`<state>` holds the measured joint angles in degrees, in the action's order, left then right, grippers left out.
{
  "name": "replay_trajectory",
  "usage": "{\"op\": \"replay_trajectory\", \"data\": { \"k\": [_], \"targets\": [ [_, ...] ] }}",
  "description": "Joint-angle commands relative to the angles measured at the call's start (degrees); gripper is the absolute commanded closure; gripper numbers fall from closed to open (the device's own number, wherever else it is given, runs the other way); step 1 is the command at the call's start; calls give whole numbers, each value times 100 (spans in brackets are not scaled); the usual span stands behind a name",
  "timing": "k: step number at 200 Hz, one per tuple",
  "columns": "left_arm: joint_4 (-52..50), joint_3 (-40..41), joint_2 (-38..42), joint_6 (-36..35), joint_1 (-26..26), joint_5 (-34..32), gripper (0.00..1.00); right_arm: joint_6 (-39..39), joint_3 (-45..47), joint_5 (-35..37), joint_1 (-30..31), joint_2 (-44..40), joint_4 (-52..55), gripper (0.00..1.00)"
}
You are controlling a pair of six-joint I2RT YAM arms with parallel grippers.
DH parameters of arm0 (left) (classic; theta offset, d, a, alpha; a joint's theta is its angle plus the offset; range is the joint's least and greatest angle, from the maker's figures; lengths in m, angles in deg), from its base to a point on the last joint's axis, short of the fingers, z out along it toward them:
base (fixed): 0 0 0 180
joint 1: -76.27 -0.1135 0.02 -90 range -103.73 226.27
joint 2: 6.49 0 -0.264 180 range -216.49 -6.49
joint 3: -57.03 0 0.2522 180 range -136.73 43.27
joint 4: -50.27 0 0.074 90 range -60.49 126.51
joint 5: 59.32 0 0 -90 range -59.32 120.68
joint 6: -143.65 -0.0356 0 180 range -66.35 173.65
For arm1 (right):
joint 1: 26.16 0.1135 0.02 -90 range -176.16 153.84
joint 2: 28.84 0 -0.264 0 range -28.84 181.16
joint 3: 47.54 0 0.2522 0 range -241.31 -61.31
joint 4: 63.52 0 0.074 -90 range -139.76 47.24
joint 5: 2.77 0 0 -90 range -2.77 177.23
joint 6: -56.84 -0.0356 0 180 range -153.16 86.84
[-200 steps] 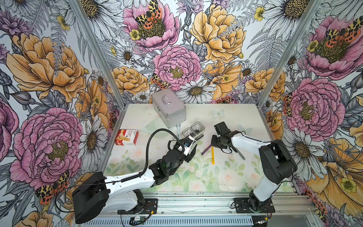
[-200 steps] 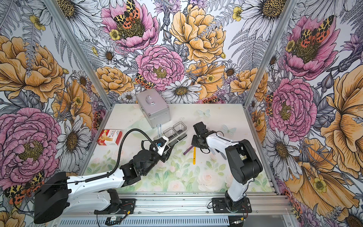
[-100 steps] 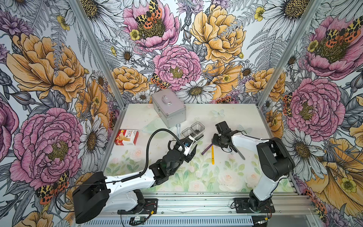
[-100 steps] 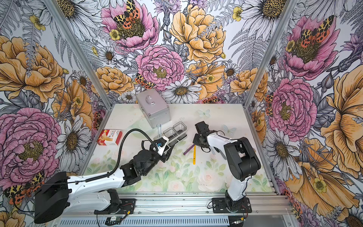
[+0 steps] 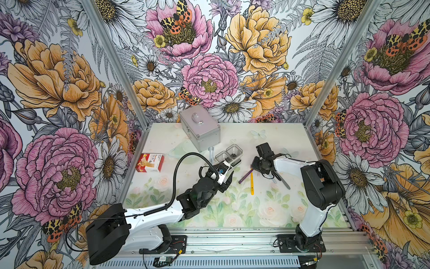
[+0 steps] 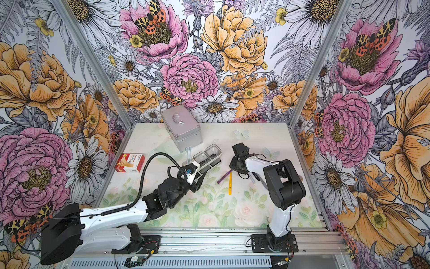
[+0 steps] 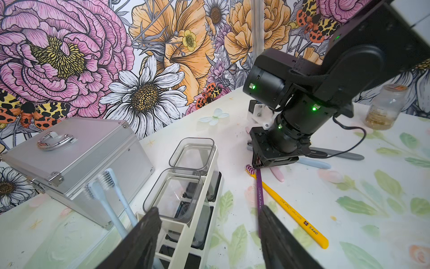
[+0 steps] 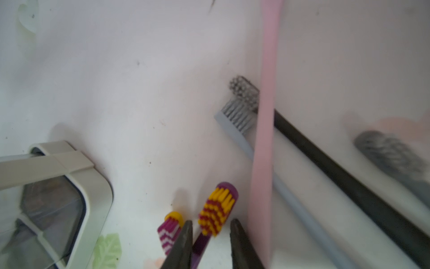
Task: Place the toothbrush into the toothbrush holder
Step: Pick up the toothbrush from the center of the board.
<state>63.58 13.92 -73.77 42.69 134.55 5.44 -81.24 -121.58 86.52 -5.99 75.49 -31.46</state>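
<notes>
The right claw (image 8: 211,221) sits astride the purple toothbrush (image 8: 218,207)

Narrowly parted and not yet clamped, it straddles the neck so closing should pinch it. The brush lies flat at the middle of the tabletop (image 5: 267,144), just beside the holder (image 7: 186,229). The left claw (image 7: 209,209) gapes wide, empty.

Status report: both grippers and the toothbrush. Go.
Left gripper open at the end of the toothbrush holder. Right gripper open, jaws straddling the purple toothbrush, brush on the table. Yellow toothbrush crossing it, pink toothbrush beside the jaws.
</notes>
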Motion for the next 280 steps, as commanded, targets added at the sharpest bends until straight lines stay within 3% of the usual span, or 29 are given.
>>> {"op": "replay_trajectory", "data": {
  "k": [1,48,78,136,169,194,218,247,280],
  "targets": [
    [64,23,-76,-85,-14,-85,31,-137,-169,77,-30,229,-49,73],
    [73,34,-81,-102,-27,-104,29,-96,-202,356,-63,367,-40,82],
    [68,13,-140,-100,-35,-100,29,41,-234,334,-88,528,-47,100],
    [62,-54,-342,-39,-63,-30,28,352,-153,572,-110,155,-49,100],
    [-85,-193,-440,91,-98,340,26,520,-96,529,-101,-203,-47,100],
    [-574,-648,-729,411,-132,82,24,735,26,386,-92,-640,-47,100],
    [-1224,-1250,-1043,633,-168,582,24,883,224,225,-66,-1107,-51,100],
    [-1926,-2049,-1548,1034,-135,1706,25,944,440,226,55,-1673,-45,100],
    [-1942,-2398,-1962,1264,25,2117,26,1107,535,379,207,-2146,-43,100]
  ]
}}
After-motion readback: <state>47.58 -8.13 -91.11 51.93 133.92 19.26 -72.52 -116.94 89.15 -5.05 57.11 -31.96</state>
